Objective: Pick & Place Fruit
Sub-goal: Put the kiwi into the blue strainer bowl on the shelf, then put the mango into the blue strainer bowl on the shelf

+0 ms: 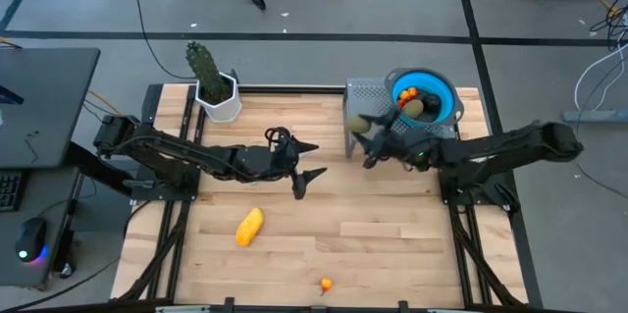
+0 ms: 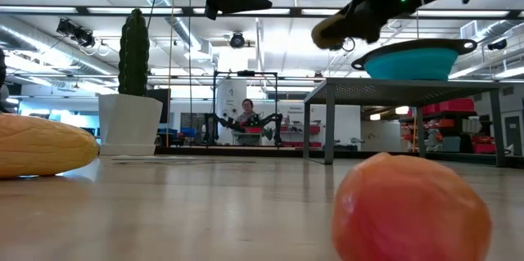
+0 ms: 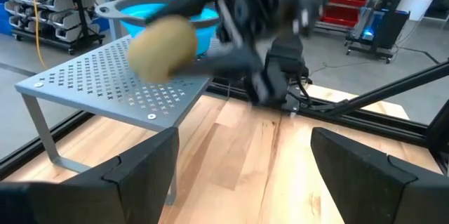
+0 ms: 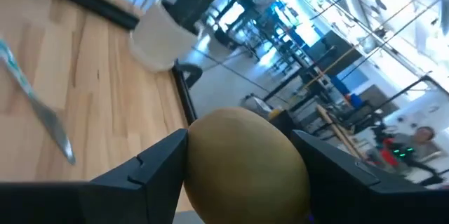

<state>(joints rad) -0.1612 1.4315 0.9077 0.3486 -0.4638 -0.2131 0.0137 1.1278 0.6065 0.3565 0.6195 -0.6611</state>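
The right gripper (image 1: 365,127) grasps an olive-green oval toy fruit (image 1: 360,125) beside the perforated grey metal stand (image 1: 365,95), while the left gripper (image 1: 310,161) hangs released; no writing legible.

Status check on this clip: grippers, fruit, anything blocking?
Right gripper shut on olive-green fruit, held up beside the metal stand. Left gripper open, empty, mid-table. Blue bowl holds other fruit; yellow piece on table. Nothing blocking.

No readable text, labels or numbers anywhere; background shelving possibly bears signs, too blurred to read.
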